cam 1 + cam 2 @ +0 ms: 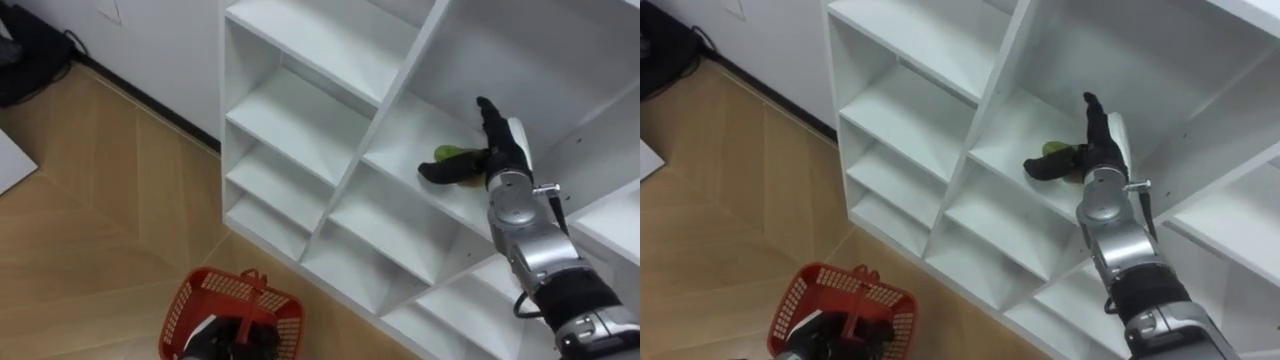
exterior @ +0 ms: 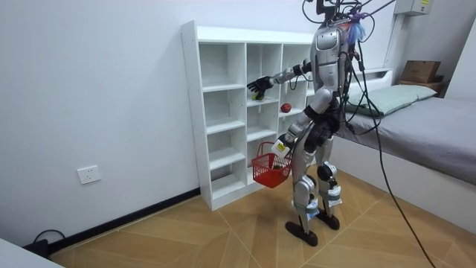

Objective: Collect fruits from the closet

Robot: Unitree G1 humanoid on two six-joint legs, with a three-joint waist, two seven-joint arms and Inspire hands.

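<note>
Right hand point(image 1: 503, 150) reaching at the green fruit point(image 1: 451, 153) on a closet point(image 1: 300, 130) shelf.
Its fingers are pointing straight, thumb spread beside the fruit, not gripping; closing off-centre risks rolling it off the edge. Left hand point(image 1: 232, 336) is gripping the basket point(image 1: 195, 300), well below.

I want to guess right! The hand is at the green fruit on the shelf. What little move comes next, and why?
Probably close the right hand around the green fruit: its fingers are open beside the fruit, not gripping yet.
</note>
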